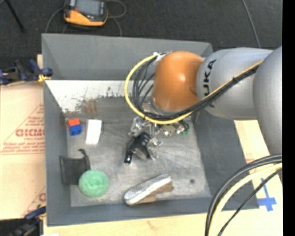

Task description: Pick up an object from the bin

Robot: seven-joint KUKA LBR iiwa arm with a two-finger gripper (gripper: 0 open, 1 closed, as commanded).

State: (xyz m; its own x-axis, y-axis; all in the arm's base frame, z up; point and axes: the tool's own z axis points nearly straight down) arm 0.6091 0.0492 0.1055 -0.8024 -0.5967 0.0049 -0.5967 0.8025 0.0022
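My gripper hangs low over the bare middle of the bin floor, below the orange wrist cover. Its two dark fingers stand apart, open, with nothing between them. The nearest thing is a long silver and tan object, lying flat along the front wall just below and right of the gripper. A small green thing peeks out from under the wrist, to the gripper's right. A white block lies to the left, well apart from the fingers.
A blue and orange block sits beside the white block near the left wall. A black holder-like piece and a green ball occupy the front left corner. The arm covers the bin's right rear part.
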